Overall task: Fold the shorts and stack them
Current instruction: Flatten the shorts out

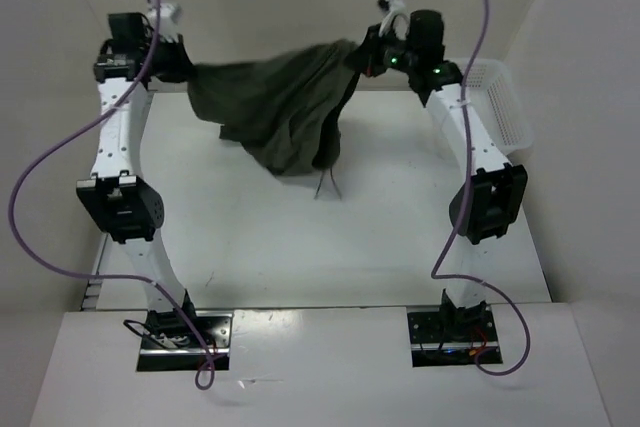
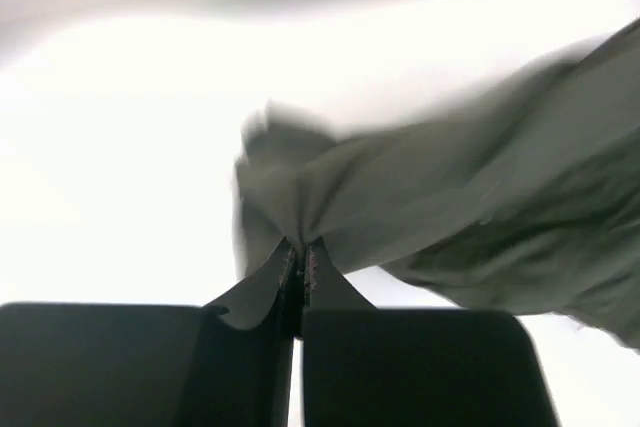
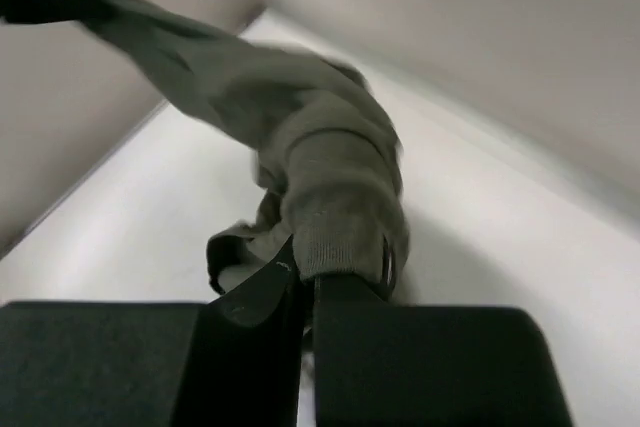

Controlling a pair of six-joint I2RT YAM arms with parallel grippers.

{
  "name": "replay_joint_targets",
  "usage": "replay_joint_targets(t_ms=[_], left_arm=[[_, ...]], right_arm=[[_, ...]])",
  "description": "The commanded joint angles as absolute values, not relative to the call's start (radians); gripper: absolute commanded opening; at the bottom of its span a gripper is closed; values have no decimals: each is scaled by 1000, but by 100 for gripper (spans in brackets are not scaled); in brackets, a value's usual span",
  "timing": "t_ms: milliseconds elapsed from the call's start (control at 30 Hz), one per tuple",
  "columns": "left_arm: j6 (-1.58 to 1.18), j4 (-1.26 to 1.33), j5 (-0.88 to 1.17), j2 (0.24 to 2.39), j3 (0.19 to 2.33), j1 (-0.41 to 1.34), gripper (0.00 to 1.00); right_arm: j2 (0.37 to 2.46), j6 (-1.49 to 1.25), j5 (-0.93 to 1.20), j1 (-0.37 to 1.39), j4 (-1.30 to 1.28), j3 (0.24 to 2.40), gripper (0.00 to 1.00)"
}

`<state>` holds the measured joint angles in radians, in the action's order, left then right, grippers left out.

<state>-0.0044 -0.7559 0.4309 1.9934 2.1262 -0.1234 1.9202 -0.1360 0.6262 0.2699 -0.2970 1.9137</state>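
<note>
The dark olive-green shorts (image 1: 285,97) hang in the air at the back of the table, stretched between both grippers, with the lower part sagging toward the tabletop and a drawstring dangling. My left gripper (image 1: 190,65) is shut on the left end of the fabric; in the left wrist view the shorts (image 2: 450,207) bunch right at the closed left gripper (image 2: 298,252). My right gripper (image 1: 365,52) is shut on the right end; the right wrist view shows the ribbed waistband of the shorts (image 3: 340,197) pinched at the right gripper (image 3: 308,272).
A white mesh basket (image 1: 505,112) stands at the back right, beside the right arm. White walls close in the table (image 1: 300,237) at the back and both sides. The arm bases sit at the near edge.
</note>
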Motion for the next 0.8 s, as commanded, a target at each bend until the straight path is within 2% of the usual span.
replay_joint_targets(t_ms=[0, 233, 333, 400, 567, 767], left_arm=[[0, -775, 382, 1896, 2348, -150, 0], [0, -785, 345, 1752, 2346, -150, 0], [0, -795, 345, 1658, 2150, -150, 0], [0, -795, 336, 1573, 1937, -150, 0], [0, -795, 282, 1375, 1558, -127, 0], [0, -897, 258, 1246, 1200, -109, 0]], right_arm=[[1928, -61, 663, 209, -342, 2176, 1], [1801, -65, 752, 209, -313, 2076, 1], [1715, -5, 761, 209, -357, 1923, 1], [1662, 56, 775, 209, -388, 1740, 1], [1440, 195, 761, 209, -481, 1322, 1], [1247, 356, 787, 209, -644, 1060, 1]])
